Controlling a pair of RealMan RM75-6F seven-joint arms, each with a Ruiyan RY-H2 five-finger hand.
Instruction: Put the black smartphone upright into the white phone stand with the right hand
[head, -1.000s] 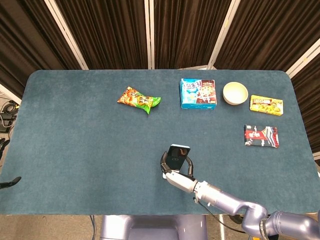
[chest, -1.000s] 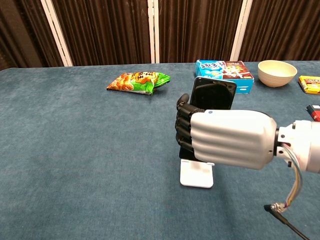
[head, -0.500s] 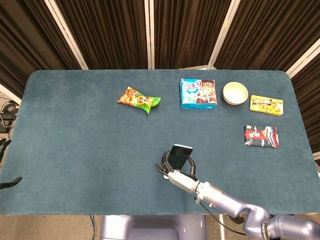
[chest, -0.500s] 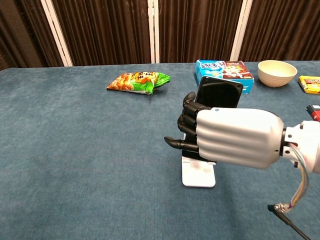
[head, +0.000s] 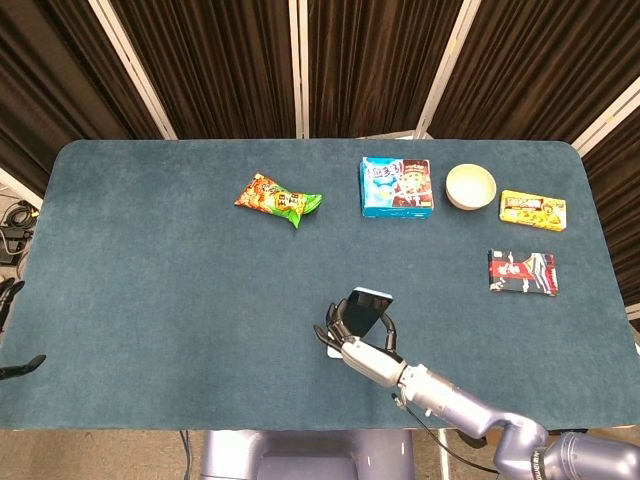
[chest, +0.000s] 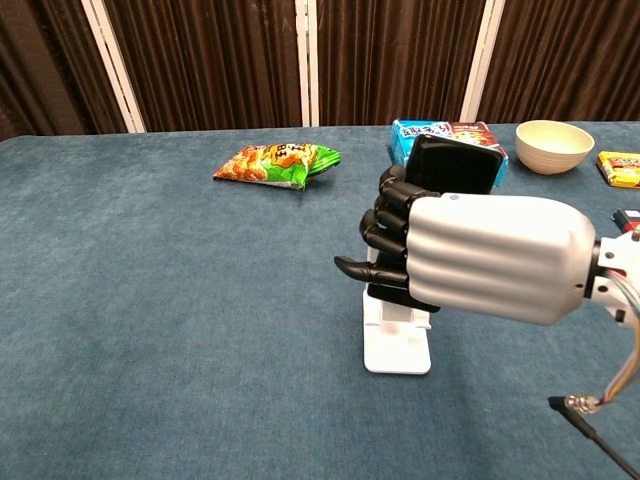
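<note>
My right hand (chest: 480, 255) grips the black smartphone (chest: 455, 165) upright, its fingers wrapped round the phone's left edge. The phone's top leans slightly to the right and its lower end shows just below the hand. Right under the fingers stands the white phone stand (chest: 397, 340) on the blue table; whether the phone touches it I cannot tell. From the head view the phone (head: 366, 310) sticks up above the right hand (head: 367, 352), with a sliver of the stand (head: 334, 350) at the hand's left. Only dark tips of the left hand (head: 18, 365) show at the table's left edge.
A green and orange snack bag (head: 279, 199) lies at the back centre. A blue box (head: 396, 187), a cream bowl (head: 470, 186), a yellow box (head: 532, 210) and a red and black packet (head: 521, 272) sit to the right. Curtains hang behind the table (head: 150, 300).
The right hand has lifted the phone a little and tipped it to the right. One finger has come away and now points left. The stand has shifted slightly right.
</note>
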